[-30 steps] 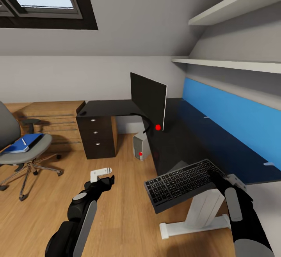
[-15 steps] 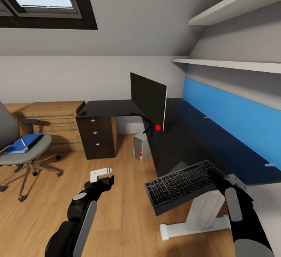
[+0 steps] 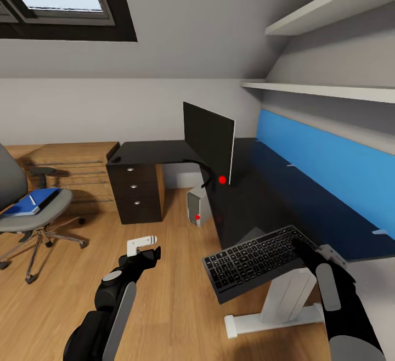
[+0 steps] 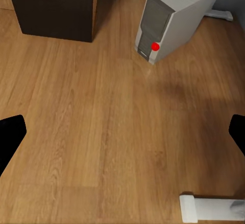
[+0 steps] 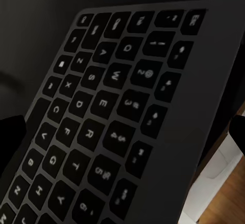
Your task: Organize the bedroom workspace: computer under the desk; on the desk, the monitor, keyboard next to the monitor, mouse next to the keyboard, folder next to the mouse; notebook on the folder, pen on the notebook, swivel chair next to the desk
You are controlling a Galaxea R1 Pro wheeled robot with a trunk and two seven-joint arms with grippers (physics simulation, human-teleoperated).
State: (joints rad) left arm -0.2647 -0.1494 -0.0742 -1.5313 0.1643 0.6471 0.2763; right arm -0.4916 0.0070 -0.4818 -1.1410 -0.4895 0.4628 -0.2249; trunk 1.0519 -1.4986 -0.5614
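Presently: desk surface (image 3: pixel 258 196), black, from 12 to 3 o'clock, bearing monitor (image 3: pixel 209 140). Swivel chair (image 3: pixel 22 202) at 9 o'clock, folder (image 3: pixel 27 202) on seat. Computer (image 3: pixel 196 206) below surface. Keyboard (image 3: pixel 255 257), overhanging the edge, clamped in right gripper (image 3: pixel 307 248). Left gripper (image 3: pixel 144 247) spread, empty.

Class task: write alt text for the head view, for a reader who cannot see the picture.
The right gripper holds a slim black-keyed keyboard tilted at the near edge of a long black desk, where a wide black monitor stands. A silver-grey computer tower sits on the floor beneath; at left, a grey swivel chair carries a blue folder.
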